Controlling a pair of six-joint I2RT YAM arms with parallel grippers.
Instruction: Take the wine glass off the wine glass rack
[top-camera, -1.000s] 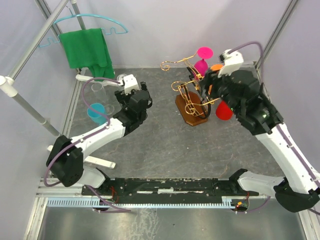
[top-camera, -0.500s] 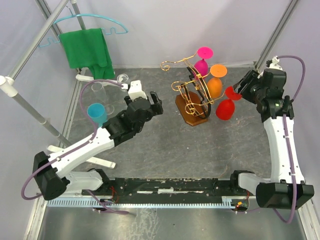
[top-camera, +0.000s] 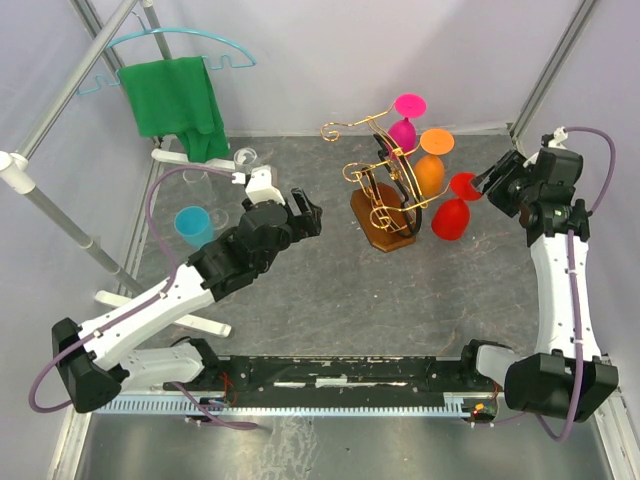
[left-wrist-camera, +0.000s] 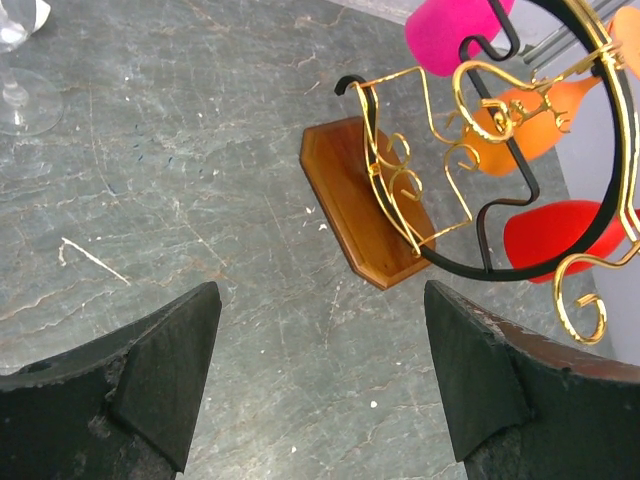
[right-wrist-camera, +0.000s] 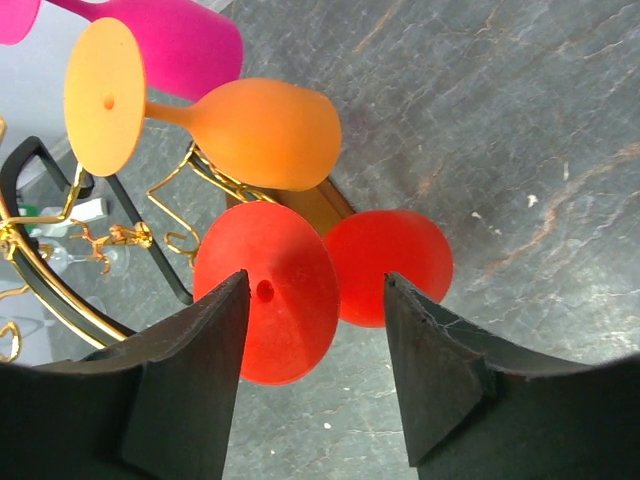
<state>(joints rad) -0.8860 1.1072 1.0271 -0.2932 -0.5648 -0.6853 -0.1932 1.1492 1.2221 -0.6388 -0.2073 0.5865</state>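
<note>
Three coloured wine glasses hang on one wine glass rack (top-camera: 384, 222): one pink glass (top-camera: 405, 122), one orange glass (top-camera: 430, 168) and one red glass (top-camera: 452, 212). The red one is straight ahead of the right hand (top-camera: 497, 180). The rack stands ahead of the left hand (top-camera: 308, 212), making two hands. Off to that hand's left, the table holds two clear glasses (top-camera: 245, 157) (top-camera: 197, 182) and one blue cup (top-camera: 192, 224). One turquoise hanger (top-camera: 180, 31) carries one green cloth (top-camera: 178, 100).
</note>
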